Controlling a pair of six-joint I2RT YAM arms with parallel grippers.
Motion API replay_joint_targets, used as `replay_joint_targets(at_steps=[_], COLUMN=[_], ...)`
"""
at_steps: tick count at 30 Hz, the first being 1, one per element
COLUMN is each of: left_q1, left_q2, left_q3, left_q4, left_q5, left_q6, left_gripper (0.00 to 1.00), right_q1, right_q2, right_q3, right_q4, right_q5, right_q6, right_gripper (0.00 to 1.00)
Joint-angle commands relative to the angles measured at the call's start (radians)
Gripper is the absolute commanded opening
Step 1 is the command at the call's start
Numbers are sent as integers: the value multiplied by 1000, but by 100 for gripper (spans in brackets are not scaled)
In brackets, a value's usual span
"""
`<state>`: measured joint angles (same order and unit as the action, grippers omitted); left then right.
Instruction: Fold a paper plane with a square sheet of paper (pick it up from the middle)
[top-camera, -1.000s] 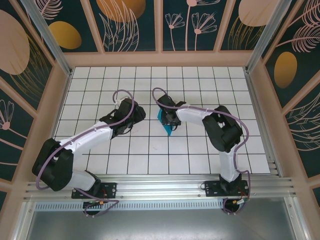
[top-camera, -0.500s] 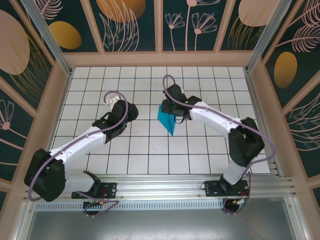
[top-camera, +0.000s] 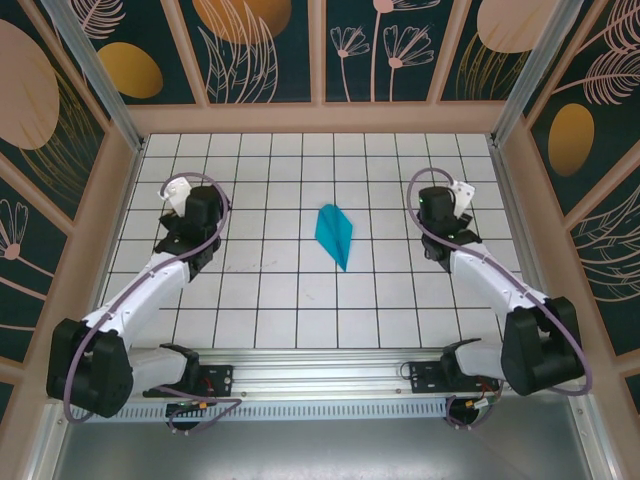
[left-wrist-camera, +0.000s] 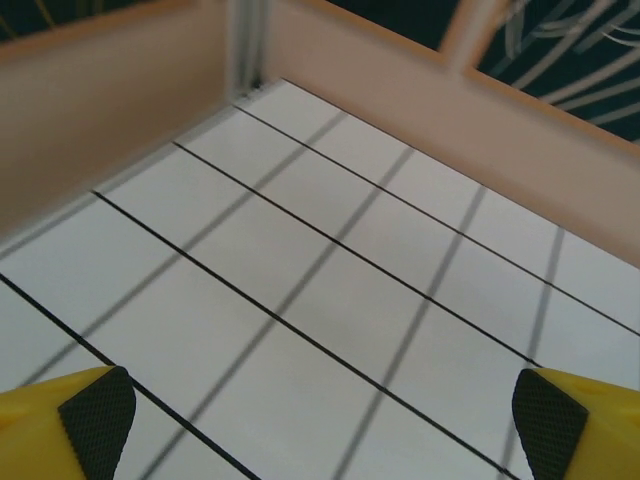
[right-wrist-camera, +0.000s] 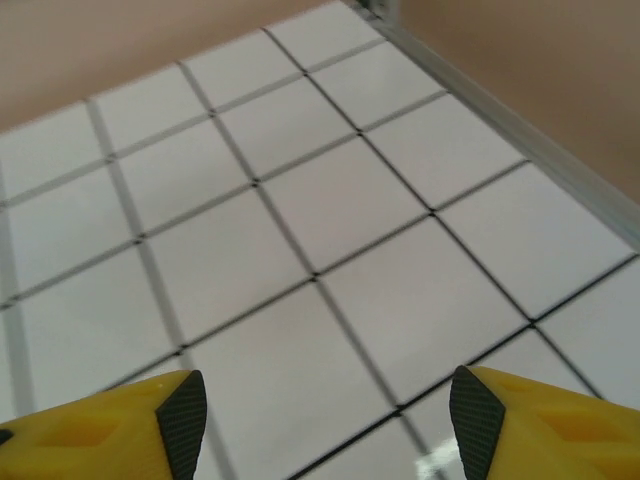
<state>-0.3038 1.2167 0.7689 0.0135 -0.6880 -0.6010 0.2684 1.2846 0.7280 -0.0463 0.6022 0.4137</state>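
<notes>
Top external view: a paper plane (top-camera: 334, 235) of thin teal-blue paper is lying flat at the middle of the desk (top-camera: 260, 300). It is forming a slim, kite-like dart with a crease running down its centre, and its sharp tip is pointing toward the near edge. It is sitting between the two arms, well apart from both.

The left arm (top-camera: 150, 290) and right arm (top-camera: 490, 280), white-shelled with black joints and looping purple cables, are reaching toward opposite sides of the desk.

Left wrist view: the left hand (left-wrist-camera: 322, 420) is standing spread wide, with nothing between its yellow fingers (left-wrist-camera: 40, 430). Their black pads (left-wrist-camera: 98, 420) are showing a fine dotted texture.

Right wrist view: the right hand (right-wrist-camera: 325, 425) is likewise standing spread and gripping nothing, its yellow fingers (right-wrist-camera: 560, 430) faced with dark pads (right-wrist-camera: 478, 420).

The desk is presenting a smooth, slightly glossy white top ruled into square tiles by thin black lines. Peach-coloured framing (top-camera: 320, 118) is bordering it on three sides. Above it, dark teal wall panels (top-camera: 260, 50) are carrying gold ovals and pale pink leaf and flower drawings. Ribbed aluminium rails (top-camera: 320, 365) are running along the near edge, where the arm bases are bolted.
</notes>
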Motion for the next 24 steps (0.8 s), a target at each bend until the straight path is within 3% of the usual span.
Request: replay_joint_targets(at_steps=[1, 6, 10, 12, 15, 18, 20, 21, 23, 24], left_q1=[69, 107, 112, 114, 122, 156, 168, 181, 199, 201], left_q2=[19, 119, 186, 207, 206, 171, 160, 160, 168, 172], left_q3=[-96, -184, -250, -242, -323, -349, -412, -427, -409, -398], left_q4=[220, 465, 692, 703, 922, 949, 1095, 1133, 1104, 1090], left_q5=[4, 30, 113, 150, 166, 244, 286, 307, 311, 303], left_q6=[177, 332, 440, 507, 607, 598, 610, 602, 582, 576], left_gripper=[98, 99, 99, 99, 98, 99, 99, 98, 99, 98], right_q1=[-68, -100, -115, -134, -223, -290, -300, -306, -303, -302], right_q2=[52, 164, 233, 214, 192, 262, 249, 261, 260, 256], right_q3=[-96, -177, -307, -365, -457, -514, -488, -495, -493, -492], right_q4=[288, 598, 937, 1038, 1178, 1353, 1259, 1303, 1297, 1280], right_q5=[8, -112, -228, -330, -507, -639, -639, -645, -625, -624], right_q6=[-161, -309, -448, -498, -458, -424, -410, -405, -402, -400], right_gripper=[69, 68, 67, 66, 67, 67, 68, 69, 99, 99])
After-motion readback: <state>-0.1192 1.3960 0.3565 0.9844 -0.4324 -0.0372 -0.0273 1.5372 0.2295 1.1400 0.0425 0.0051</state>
